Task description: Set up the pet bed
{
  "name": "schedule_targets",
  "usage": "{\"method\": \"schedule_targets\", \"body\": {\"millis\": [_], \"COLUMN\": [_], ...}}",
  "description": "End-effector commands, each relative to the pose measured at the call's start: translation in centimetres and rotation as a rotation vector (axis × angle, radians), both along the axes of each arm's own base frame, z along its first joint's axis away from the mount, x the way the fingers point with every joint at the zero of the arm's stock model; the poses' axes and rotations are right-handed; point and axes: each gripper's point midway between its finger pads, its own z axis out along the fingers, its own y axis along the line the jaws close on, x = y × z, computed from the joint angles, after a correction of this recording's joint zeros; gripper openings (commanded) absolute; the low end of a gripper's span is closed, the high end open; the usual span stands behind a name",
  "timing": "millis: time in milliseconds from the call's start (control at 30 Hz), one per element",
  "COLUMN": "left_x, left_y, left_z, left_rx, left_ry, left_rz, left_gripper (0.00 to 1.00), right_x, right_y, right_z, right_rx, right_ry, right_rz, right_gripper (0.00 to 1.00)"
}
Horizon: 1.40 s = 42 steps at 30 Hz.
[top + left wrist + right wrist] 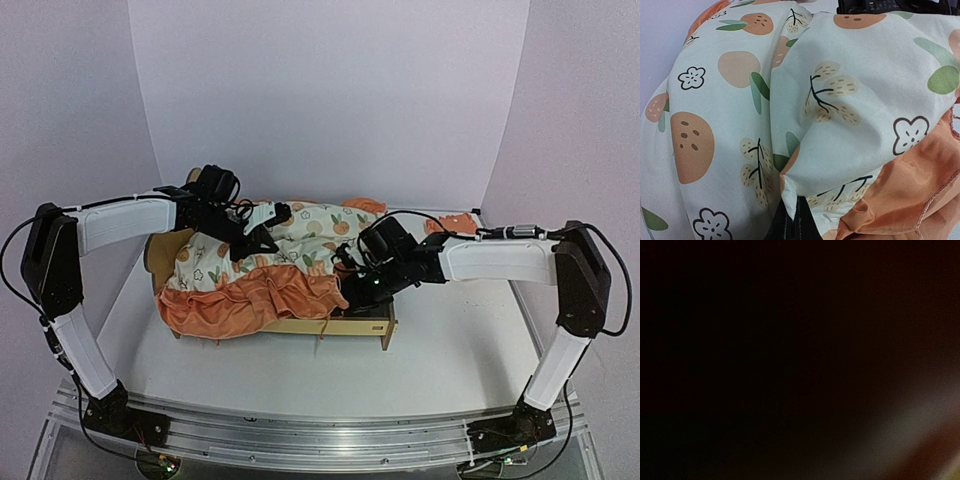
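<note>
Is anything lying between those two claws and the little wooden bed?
Yes: the orange-print ruffled mattress pad lies draped over the light plywood pet bed, so the left gripper and right gripper both meet fabric, not wood.

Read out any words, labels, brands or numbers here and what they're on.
No readable text. The cream ruffled mattress pad printed with oranges shows only fruit, leaves and flowers; the light plywood pet bed frame shows a small dark marking, too small to read; the right wrist view is nearly black.

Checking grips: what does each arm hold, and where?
Left fingers pinch a fold of the pad's top. Right fingers: at its right end, cannot tell.
</note>
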Motion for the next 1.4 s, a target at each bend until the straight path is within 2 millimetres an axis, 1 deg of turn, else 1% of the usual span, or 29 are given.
{"method": "schedule_targets", "body": {"millis": [0,67,133,233,333,400,533,667,733,867,933,967,1100,1233,1333,1367], "left_x": [0.3,-0.1,-0.7,-1.3,-1.5,-1.5,-1.5,-1.4,-1.5,-1.5,-1.5,-1.5,-1.7,-1.7,-1.3,-1.1], "left_y": [0.3,0.0,-0.4,-0.6,-0.7,-0.8,-1.1,-1.2,-1.2,-0.9,-0.8,-0.7,-0.6,-0.9,-0.8,-0.4], "left_z": [0.3,0.0,-0.1,-0.1,0.0,0.0,0.1,0.1,0.1,0.0,0.1,0.0,-0.4,-0.4,0.1,0.3], "left_rx": [-0.005,-0.002,0.0,-0.008,-0.017,-0.022,-0.035,-0.04,-0.041,-0.038,-0.04,-0.038,-0.034,-0.048,-0.063,-0.073], "left_ry": [0.025,0.043,0.056,0.086,0.106,0.116,0.154,0.18,0.189,0.199,0.204,0.206,0.213,0.231,0.262,0.279], "left_rz": [0.014,0.002,-0.012,-0.019,-0.012,-0.011,-0.003,0.007,0.01,0.022,0.03,0.03,0.027,0.032,0.055,0.057], "left_gripper": [0.0,0.0,0.0,0.0,0.0,0.0,0.0,0.0,0.0,0.0,0.0,0.0,0.0,0.0,0.0,0.0], "right_x": [-1.0,-1.1,-1.2,-1.4,-1.8,-2.2,-2.0,-1.1,-0.7,0.0,-0.1,-0.2,-0.4,-0.9,-1.1,-1.0], "right_y": [-0.2,0.1,0.6,0.5,-0.1,-0.5,-0.5,0.9,1.2,0.5,0.4,0.3,-0.6,-0.7,-0.5,-0.6], "right_z": [-0.5,0.0,0.9,2.2,3.4,3.3,2.3,1.9,1.6,1.0,1.1,0.9,0.8,1.2,1.8,2.1], "right_rx": [-0.053,-0.037,-0.009,0.008,0.016,0.011,-0.006,0.015,0.012,-0.024,-0.024,-0.03,-0.056,-0.035,0.013,0.03], "right_ry": [0.028,0.032,0.034,0.002,-0.039,-0.047,-0.036,-0.023,-0.027,-0.061,-0.073,-0.076,-0.099,-0.083,-0.037,-0.023], "right_rz": [0.03,0.039,0.055,0.078,0.1,0.113,0.108,0.103,0.094,0.066,0.077,0.081,0.084,0.091,0.07,0.057], "right_gripper": [0.04,0.11,0.22,0.33,0.37,0.38,0.38,0.36,0.28,0.09,0.02,0.0,0.0,0.0,0.12,0.14]}}
